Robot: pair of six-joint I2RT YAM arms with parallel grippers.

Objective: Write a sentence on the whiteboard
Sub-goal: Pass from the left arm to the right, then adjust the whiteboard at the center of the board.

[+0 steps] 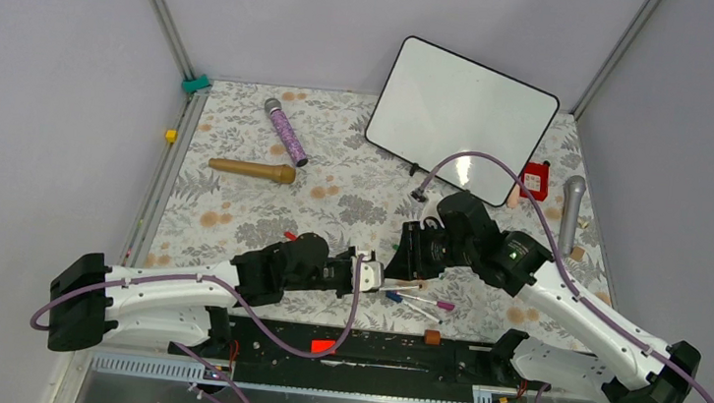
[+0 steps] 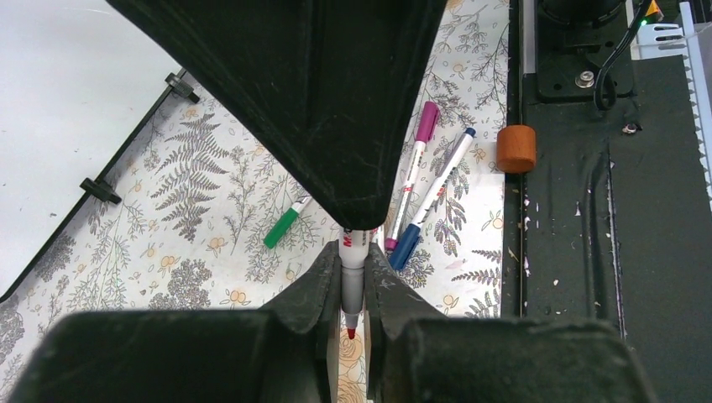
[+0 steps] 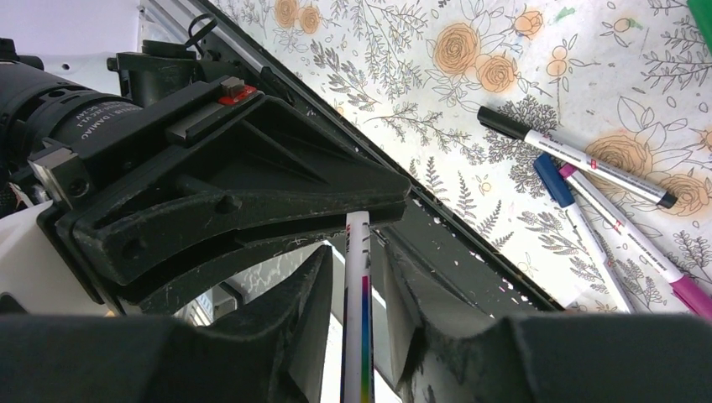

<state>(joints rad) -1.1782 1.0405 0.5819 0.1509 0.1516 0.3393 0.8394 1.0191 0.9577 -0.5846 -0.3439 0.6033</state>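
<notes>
Your left gripper (image 2: 353,294) is clamped tight on a red-tipped marker (image 2: 353,252) just behind its tip. Your right gripper (image 3: 354,260) stands slightly parted around the same marker's barrel, with a sliver of gap on either side. The whiteboard (image 1: 460,118) sits at the far side of the table (image 1: 234,209), right of centre, its face plain white, well apart from both grippers

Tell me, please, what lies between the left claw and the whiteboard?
Floral cloth, bare except for one green-capped marker lying nearer the left claw than the whiteboard; the left wrist view shows this.
</notes>
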